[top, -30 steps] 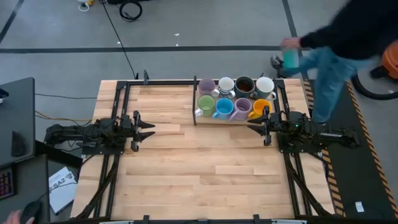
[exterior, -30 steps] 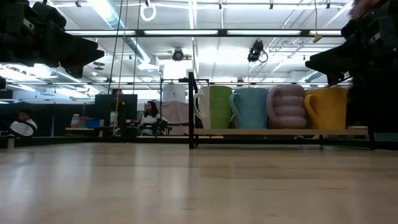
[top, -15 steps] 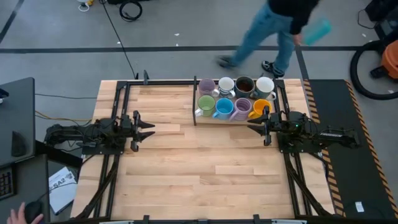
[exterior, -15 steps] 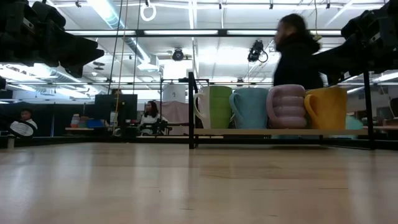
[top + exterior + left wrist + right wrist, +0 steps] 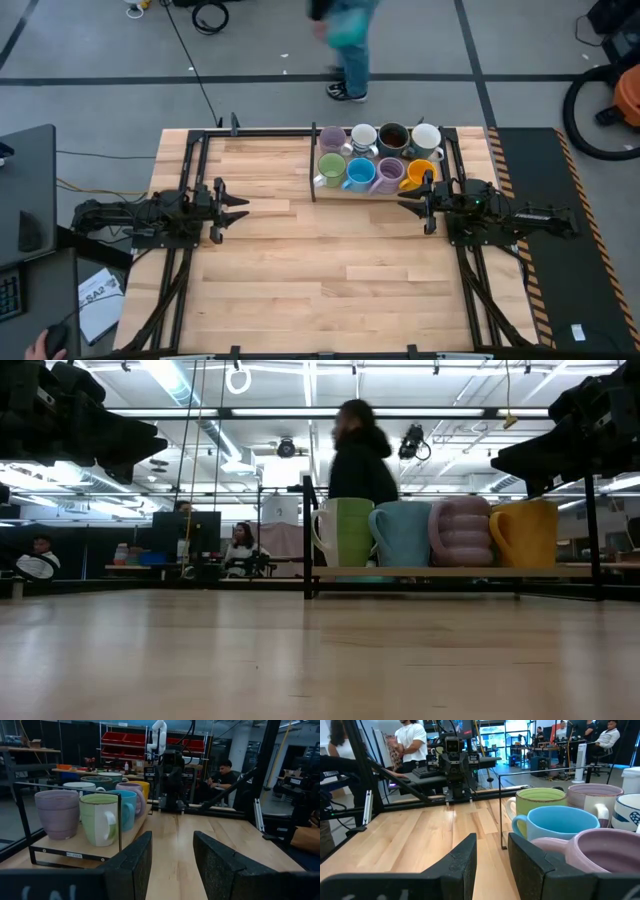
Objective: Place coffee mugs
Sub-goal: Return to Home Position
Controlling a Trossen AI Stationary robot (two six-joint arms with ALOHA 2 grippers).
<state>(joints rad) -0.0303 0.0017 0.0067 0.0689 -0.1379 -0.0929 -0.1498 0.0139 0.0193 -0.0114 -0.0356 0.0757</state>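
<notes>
All eight coffee mugs [image 5: 361,173] are stood in two rows of four on the shelf [image 5: 450,572] at the far edge of the table [image 5: 300,270], right of centre. None is held. The right gripper [image 5: 405,205] is parked just beside the orange mug [image 5: 420,172], fingers apart and empty. The left gripper [image 5: 243,207] is held well apart from the shelf, likewise spread and empty. Over the last second neither arm has been displaced. Only a person [image 5: 345,40] beyond the table has moved. Placement is judged complete, with both arms home.
</notes>
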